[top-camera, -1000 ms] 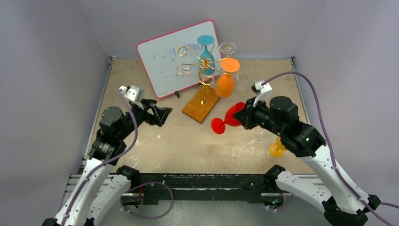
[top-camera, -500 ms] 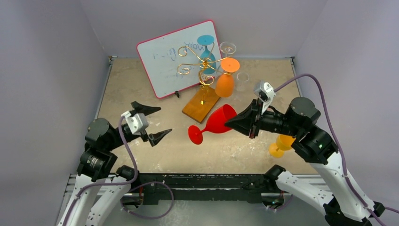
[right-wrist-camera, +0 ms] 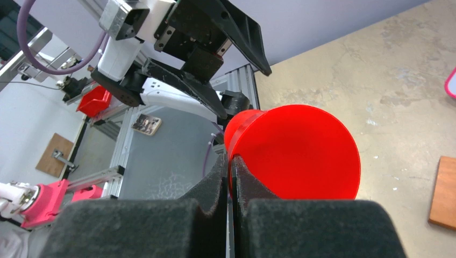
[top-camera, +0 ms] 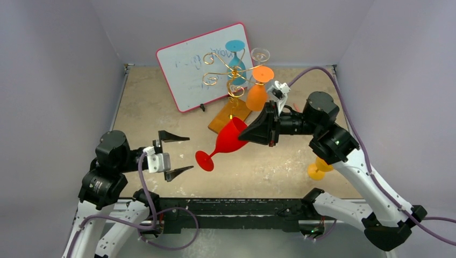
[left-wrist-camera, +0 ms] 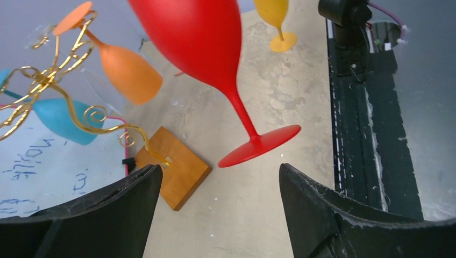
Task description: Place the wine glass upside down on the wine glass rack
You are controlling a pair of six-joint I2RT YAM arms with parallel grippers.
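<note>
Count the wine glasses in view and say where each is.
5. Red wine glass in the right gripper; orange glass, teal glass and clear glass hanging on the rack; yellow glass standing on the table. Others may be hidden.

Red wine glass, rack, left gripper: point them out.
red wine glass (top-camera: 230, 137): top external view, on its bowl.
wine glass rack (left-wrist-camera: 175, 172): left wrist view, on its wooden base.
left gripper (top-camera: 190, 153): top external view, midway between its fingertips.

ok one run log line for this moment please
right gripper: shut on red wine glass rim, glass tilted in air | left gripper: open, facing glass foot | wine glass rack: orange glass hanging
</note>
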